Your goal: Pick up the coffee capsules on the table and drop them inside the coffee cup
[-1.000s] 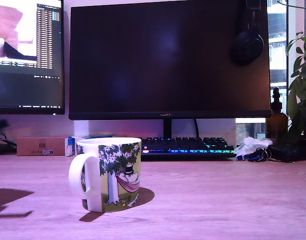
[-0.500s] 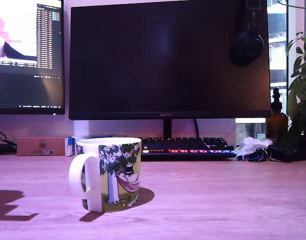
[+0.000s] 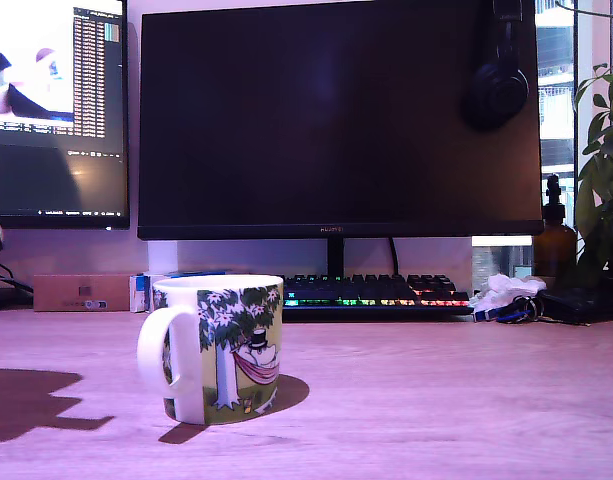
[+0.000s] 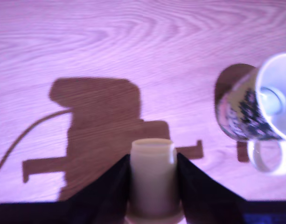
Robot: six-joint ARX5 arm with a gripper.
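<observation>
In the wrist view my gripper (image 4: 152, 161) is shut on a pale greyish coffee capsule (image 4: 152, 175), its dark fingers (image 4: 117, 184) pressing both sides. It hangs above the bare wooden table (image 4: 133, 46), casting a big shadow below. The coffee cup (image 4: 254, 109), white with a tree print, stands off to one side of the gripper, and something small and pale blue (image 4: 273, 100) lies inside it. In the exterior view the cup (image 3: 221, 345) stands front left with its handle toward the view's left. Only the arm's shadow (image 3: 31, 400) and a dark sliver at the left edge show there.
A large dark monitor (image 3: 336, 120) and a second screen (image 3: 56, 110) stand behind. A lit keyboard (image 3: 376, 295), a cardboard box (image 3: 81, 292) and a small blue-and-white box (image 3: 141, 293) sit at the back. A brown bottle (image 3: 554, 240), a plant (image 3: 606, 170) and a white wad with keys (image 3: 506, 297) are at the right.
The arm's shadow on the table has grown and slid toward the cup. A dark sliver has appeared at the exterior view's left edge. The cup has not moved.
</observation>
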